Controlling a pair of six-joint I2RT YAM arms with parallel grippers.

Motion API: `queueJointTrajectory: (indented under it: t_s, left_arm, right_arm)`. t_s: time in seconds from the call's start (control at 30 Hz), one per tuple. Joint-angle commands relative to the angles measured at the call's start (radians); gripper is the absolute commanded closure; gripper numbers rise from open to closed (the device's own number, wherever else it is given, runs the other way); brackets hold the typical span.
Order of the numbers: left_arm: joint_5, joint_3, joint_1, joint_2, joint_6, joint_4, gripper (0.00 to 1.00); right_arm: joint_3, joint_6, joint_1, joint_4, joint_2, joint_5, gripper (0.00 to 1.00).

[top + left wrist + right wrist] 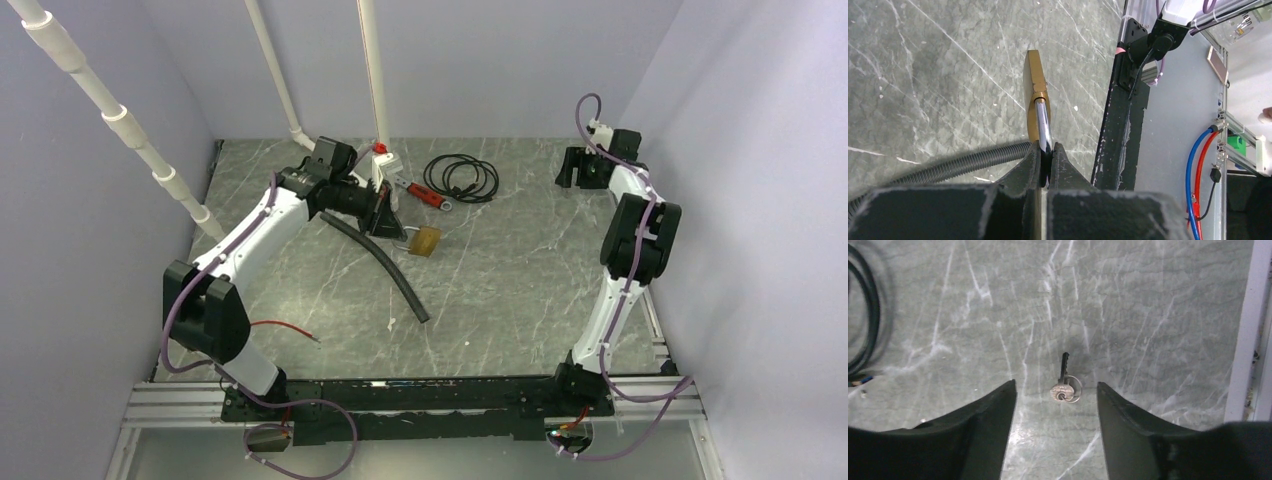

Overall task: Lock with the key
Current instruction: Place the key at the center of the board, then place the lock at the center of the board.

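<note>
A brass padlock [425,241] is held above the marble table, left of centre. My left gripper [398,231] is shut on its steel shackle [1043,125], and the brass body [1034,80] juts out past the fingertips of the gripper [1047,147]. At the back right, my right gripper [570,170] hangs over the table with its jaws wide apart. In the right wrist view a small silver key [1062,390] with a ring lies flat on the table between and just ahead of the open gripper [1055,383], touching neither finger. The key does not show in the top view.
A black corrugated hose [375,262] runs diagonally beside the padlock. A coil of black cable [460,178] and a red-handled tool [425,195] lie at the back. White pipes [372,70] rise behind the left arm. A red wire [290,328] lies near the left base.
</note>
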Motion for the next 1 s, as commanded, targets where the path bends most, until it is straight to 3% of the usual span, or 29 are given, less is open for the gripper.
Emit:
queueJointTrajectory:
  t_s: [0.0, 0.3, 0.53, 0.73, 0.97]
  left_arm:
    - [0.043, 0.114, -0.003, 0.001, -0.071, -0.009, 1.00]
    - [0.049, 0.133, -0.010, 0.003, -0.326, 0.012, 1.00]
    - [0.147, 0.133, -0.025, -0.011, -0.405, 0.008, 1.00]
    - [0.168, 0.099, -0.065, -0.057, -0.399, 0.014, 1.00]
    - [0.189, 0.059, -0.084, -0.083, -0.425, 0.047, 1.00]
  right_arm:
    - [-0.033, -0.073, 0.010, -0.006, -0.237, -0.116, 0.19]
    - [-0.428, -0.215, 0.174, -0.047, -0.783, -0.353, 0.04]
    - [-0.746, -0.255, 0.494, 0.084, -1.159, -0.350, 0.00]
    - [-0.857, -0.271, 0.755, 0.156, -1.269, -0.250, 0.00]
    - [-0.889, -0.336, 0.905, 0.176, -1.250, -0.156, 0.00]
